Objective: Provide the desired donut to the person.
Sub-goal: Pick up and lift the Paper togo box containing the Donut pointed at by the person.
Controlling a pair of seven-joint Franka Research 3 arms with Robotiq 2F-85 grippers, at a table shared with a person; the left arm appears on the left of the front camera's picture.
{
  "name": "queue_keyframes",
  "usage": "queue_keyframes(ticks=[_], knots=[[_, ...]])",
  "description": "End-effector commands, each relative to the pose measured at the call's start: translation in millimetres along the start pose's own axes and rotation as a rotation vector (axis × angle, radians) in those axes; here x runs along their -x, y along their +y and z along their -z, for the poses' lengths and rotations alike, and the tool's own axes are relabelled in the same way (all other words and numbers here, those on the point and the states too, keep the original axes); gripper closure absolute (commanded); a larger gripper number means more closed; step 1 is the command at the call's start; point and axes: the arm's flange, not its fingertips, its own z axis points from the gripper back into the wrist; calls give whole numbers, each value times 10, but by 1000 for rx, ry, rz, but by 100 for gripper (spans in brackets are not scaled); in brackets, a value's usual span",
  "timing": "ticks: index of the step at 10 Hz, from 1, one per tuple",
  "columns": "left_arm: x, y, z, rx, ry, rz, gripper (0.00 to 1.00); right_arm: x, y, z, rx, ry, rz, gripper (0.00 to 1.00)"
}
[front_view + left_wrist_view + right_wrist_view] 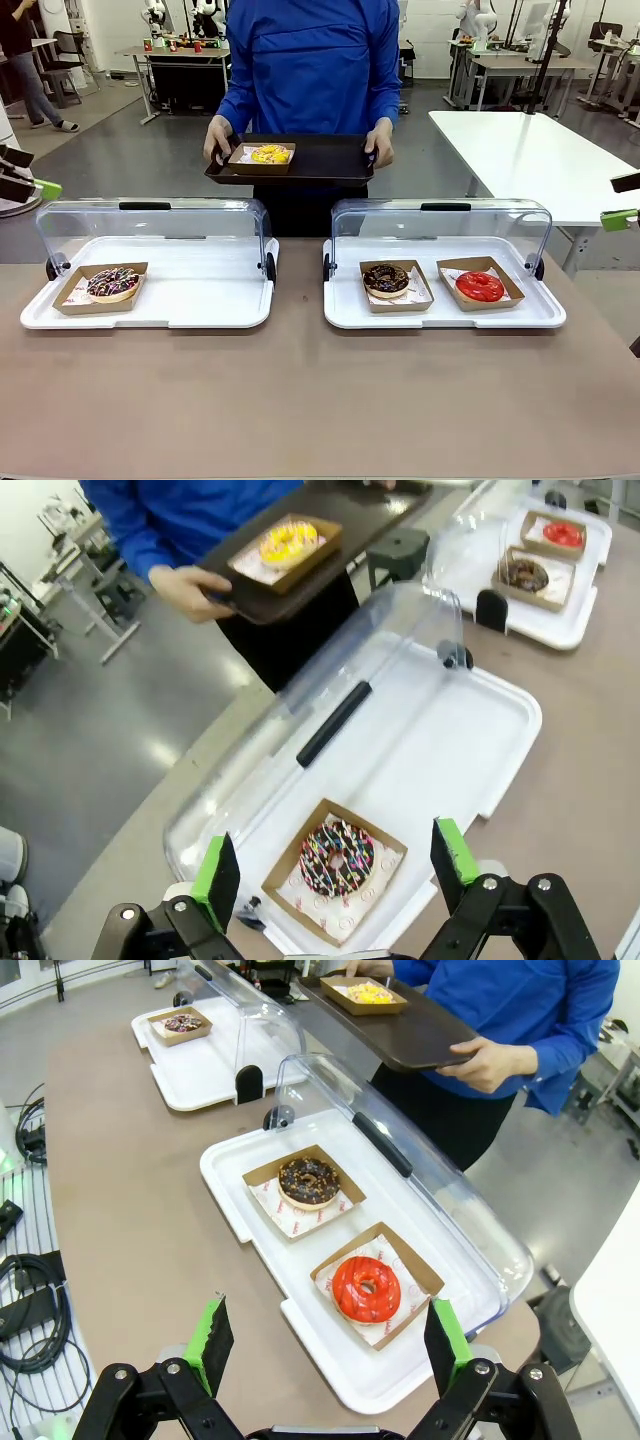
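Left gripper (pixel 335 860) hovers open, sprinkle donut (pixel 337 856) beyond its fingers, right gripper (pixel 325 1335) open before the red donut (pixel 366 1289); the person (pixel 312 60) holds a tray (pixel 325 160) out to receive one.

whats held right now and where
Nothing in the left end effector or right end effector; the person's hands grip the dark rectangular tray by its short ends.

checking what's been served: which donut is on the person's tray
The yellow donut, on the dark tray the person holds; the sprinkled donut, chocolate donut and red donut lie in white display trays.
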Motion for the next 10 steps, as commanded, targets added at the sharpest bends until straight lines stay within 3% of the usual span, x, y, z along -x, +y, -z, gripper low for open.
queue_keyframes(ticks=[1, 7, 8, 9, 10], knots=[[377, -452, 103, 10, -62, 29, 0, 1, -14, 26, -8, -23, 1, 0], [348, -456, 198, 59, -64, 38, 0, 1, -14, 26, -8, -23, 1, 0], [330, -463, 221, 105, -33, 105, 0, 1, -14, 26, -8, -23, 1, 0], [59, -72, 211, 47, -64, 22, 0, 1, -14, 26, -8, -23, 1, 0], [59, -72, 211, 47, -64, 22, 0, 1, -14, 26, -8, -23, 1, 0]])
